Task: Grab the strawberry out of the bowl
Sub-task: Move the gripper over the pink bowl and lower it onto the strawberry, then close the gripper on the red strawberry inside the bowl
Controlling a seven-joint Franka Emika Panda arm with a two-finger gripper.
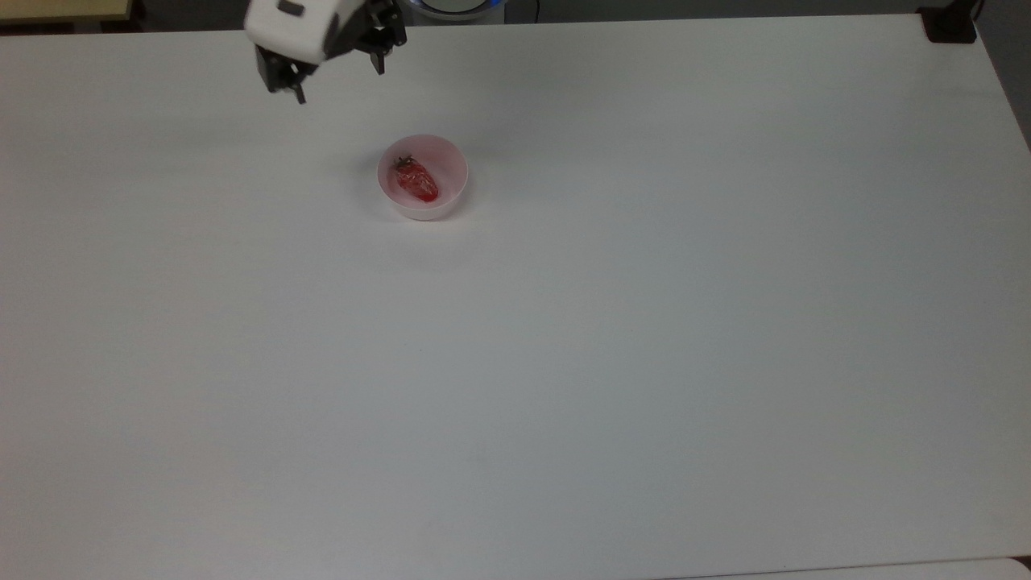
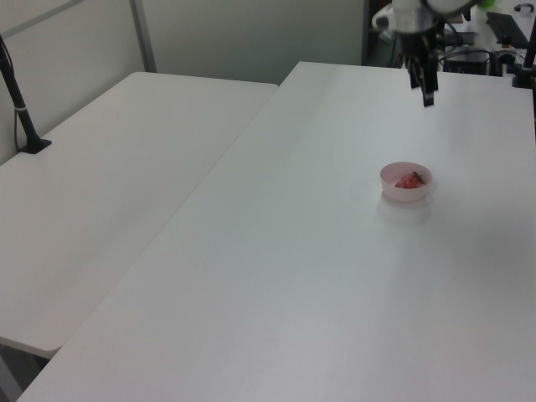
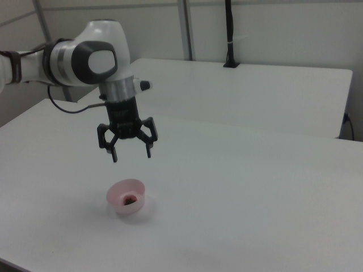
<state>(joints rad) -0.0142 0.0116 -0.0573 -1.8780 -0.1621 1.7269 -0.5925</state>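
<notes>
Nearest in the right view, the strawberry (image 3: 130, 199) lies inside the pink bowl (image 3: 118, 203) on the white table (image 3: 238, 198), untouched, so nothing of the pick is done. Above and beyond it the gripper (image 3: 130, 154) hangs with its fingers spread wide and empty, well clear of the rim. Left to do, by the look of it: descend over the bowl, close, lift.

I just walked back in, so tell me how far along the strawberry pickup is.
Early stage. Done: the gripper is open and hangs in the air near the bowl. In hand: nothing; it hangs clear of the bowl, nothing between the fingers. Left: getting down over the bowl, closing on the strawberry, which lies inside, and lifting it out.
</notes>
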